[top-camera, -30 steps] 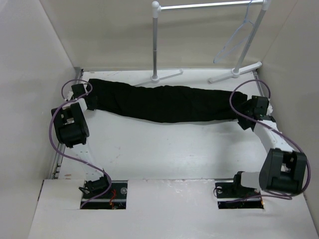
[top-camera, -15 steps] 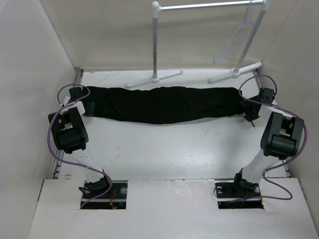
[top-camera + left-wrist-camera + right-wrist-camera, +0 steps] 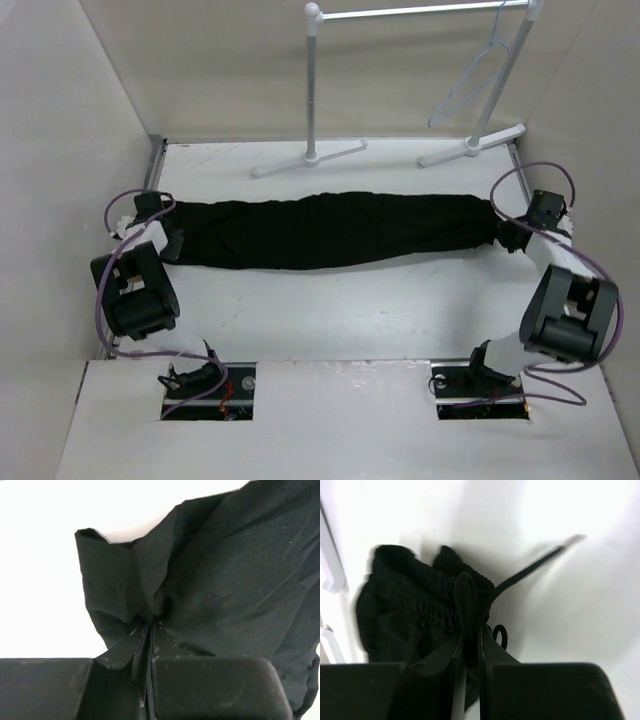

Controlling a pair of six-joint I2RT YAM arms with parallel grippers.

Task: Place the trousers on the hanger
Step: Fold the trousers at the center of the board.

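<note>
The black trousers (image 3: 330, 232) lie stretched left to right across the table. My left gripper (image 3: 172, 232) is shut on their left end; in the left wrist view the fingertips (image 3: 150, 625) pinch a fold of the black cloth (image 3: 225, 580). My right gripper (image 3: 508, 236) is shut on the right end, where the right wrist view has the jaws (image 3: 471, 640) clamped on the gathered waistband (image 3: 425, 605) and its drawstring (image 3: 530, 570). The pale hanger (image 3: 478, 75) hangs from the rack's rail at the back right, apart from both grippers.
A white rack (image 3: 315, 90) with T-shaped feet (image 3: 308, 158) stands along the back of the table. Its right foot (image 3: 470, 146) lies close behind the right gripper. Walls close in on the left and right sides.
The left arm has drawn its end of the trousers toward the near side. The right gripper has closed on the waistband end.
</note>
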